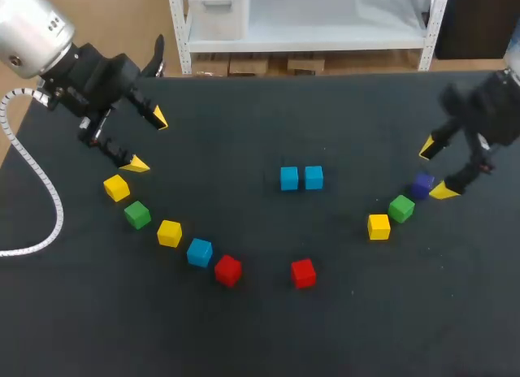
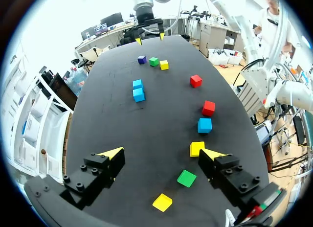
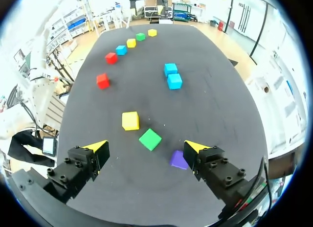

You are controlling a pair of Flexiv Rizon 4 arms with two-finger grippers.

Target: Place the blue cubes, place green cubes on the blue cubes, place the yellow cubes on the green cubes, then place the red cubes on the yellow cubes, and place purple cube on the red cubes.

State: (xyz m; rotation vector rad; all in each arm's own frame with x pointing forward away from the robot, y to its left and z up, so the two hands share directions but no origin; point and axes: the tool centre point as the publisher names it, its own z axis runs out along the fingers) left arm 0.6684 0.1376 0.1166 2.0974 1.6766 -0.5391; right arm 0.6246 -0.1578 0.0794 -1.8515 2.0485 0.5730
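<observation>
While splayed empty, left end effector (image 1: 147, 140), right end effector (image 1: 435, 169) near smooth cubes (image 1: 116, 187).

a pair of cubes (image 1: 291, 179) sat close side by side at the middle of the surface (image 1: 244, 328). to the left, a curved row of five cubes (image 1: 169, 232) ran from the far left toward the near middle, each apart from the next. a lone cube (image 1: 303, 273) lay right of that row's near end, in front of the pair. on the right, a row of three cubes (image 1: 401, 208) slanted away rightward. the left gripper (image 1: 148, 140) hung behind the five-cube row's far end. the right gripper (image 1: 435, 169) stood at the three-cube row's far end, the last cube just beside one finger.
</observation>
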